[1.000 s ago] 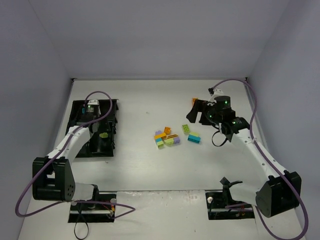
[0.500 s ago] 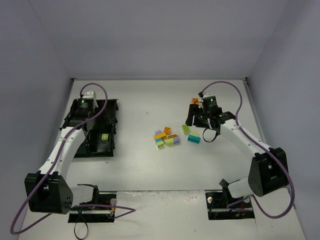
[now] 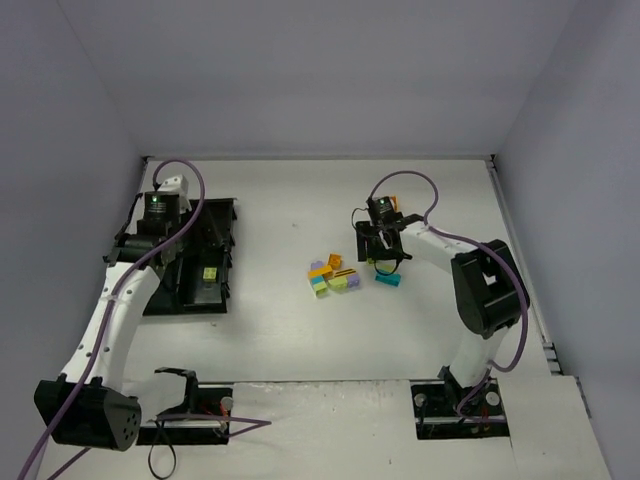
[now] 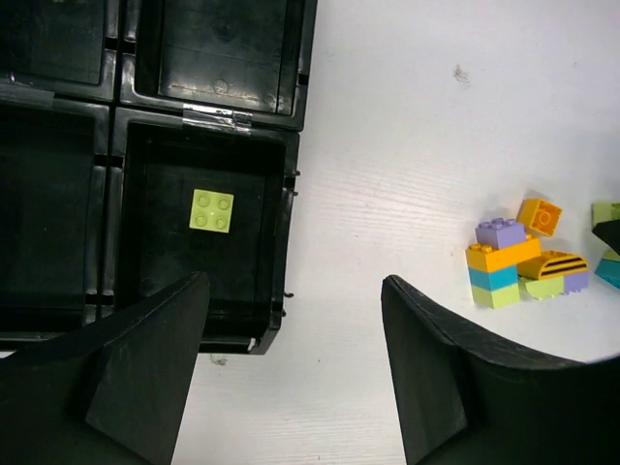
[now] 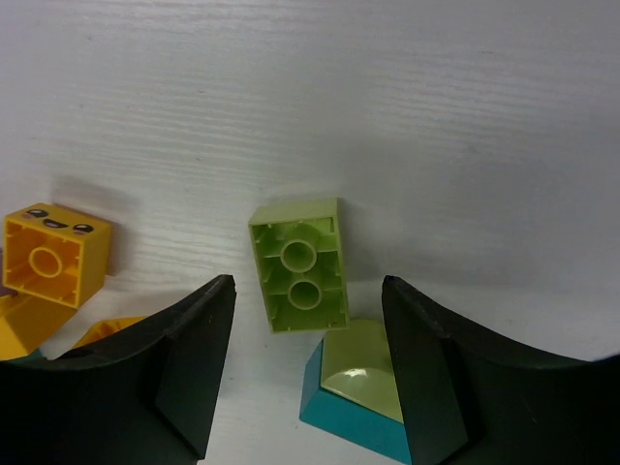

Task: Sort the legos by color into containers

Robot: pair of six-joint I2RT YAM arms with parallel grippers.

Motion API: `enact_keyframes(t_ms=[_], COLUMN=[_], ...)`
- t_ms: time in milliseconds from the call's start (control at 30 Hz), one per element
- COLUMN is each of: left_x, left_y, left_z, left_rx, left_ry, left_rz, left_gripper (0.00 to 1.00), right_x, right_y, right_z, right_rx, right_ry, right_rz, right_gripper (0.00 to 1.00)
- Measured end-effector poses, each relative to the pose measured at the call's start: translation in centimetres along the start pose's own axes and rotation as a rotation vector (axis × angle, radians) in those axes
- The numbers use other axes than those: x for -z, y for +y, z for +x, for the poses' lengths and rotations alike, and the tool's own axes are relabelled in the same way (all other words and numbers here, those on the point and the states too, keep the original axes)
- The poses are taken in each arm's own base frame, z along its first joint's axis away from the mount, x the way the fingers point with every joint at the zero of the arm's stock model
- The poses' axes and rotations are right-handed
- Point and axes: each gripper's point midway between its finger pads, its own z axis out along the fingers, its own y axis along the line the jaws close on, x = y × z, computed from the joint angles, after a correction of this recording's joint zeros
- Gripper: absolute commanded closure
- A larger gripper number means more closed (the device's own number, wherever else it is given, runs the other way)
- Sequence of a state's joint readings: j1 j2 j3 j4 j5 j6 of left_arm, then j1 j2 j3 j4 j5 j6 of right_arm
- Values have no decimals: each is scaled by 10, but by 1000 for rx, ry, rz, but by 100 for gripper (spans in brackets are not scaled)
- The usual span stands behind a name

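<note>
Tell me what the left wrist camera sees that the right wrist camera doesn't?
Only the left wrist view: the black tray with one lime brick in a compartment, and a purple brick topping a mixed stack. Only the right wrist view: the hollow underside of an upturned lime brick, close up. Both: the white table and a small orange brick.
</note>
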State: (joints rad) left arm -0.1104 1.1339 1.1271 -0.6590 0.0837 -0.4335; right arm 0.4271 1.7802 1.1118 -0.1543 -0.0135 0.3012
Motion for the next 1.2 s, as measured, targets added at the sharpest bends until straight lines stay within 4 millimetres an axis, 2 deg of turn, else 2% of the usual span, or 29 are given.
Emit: enact_keyframes(t_ms=[67, 167, 267, 300, 433, 533, 633, 767, 867, 967, 1067, 1200], left_x=[6, 14, 18, 19, 22, 26, 32, 39, 42, 46, 50, 52], left_y=[-3, -8, -19, -23, -44, -68, -100, -143, -173, -196, -216, -232], left_z=[1, 5, 11, 13, 24, 25, 22, 21, 25, 31, 35, 42], left_rx=[1, 1, -8, -14, -44, -69, -82, -85, -83, -88, -100, -106], left_ry=[-2, 7, 22, 29, 59, 73, 79, 95, 120, 146, 164, 186], left_rz=[18, 43, 80, 95, 153, 212, 300, 424, 511, 582, 640, 688], left_gripper=[34, 34, 34, 34, 34, 34, 34, 35, 38, 40, 42, 50], right_x=[-6, -10, -11, -11, -5, 18, 61, 133, 168, 185, 191, 195], right_y=[-5, -10, -14, -14, -12, 2, 32, 84, 114, 133, 147, 158], right_z=[5, 7, 5, 5, 0, -6, -20, -40, -38, -29, -19, -10], right_rx=[9, 20, 33, 33, 78, 145, 239, 382, 465, 519, 555, 582], right_ry=[17, 22, 14, 11, -18, -88, -226, -447, -531, -556, -553, -547], right_rz=[23, 49, 68, 72, 71, 18, -92, -284, -394, -460, -499, -529], right_gripper=[46, 58, 86, 100, 100, 100, 100, 100, 100, 100, 100, 100])
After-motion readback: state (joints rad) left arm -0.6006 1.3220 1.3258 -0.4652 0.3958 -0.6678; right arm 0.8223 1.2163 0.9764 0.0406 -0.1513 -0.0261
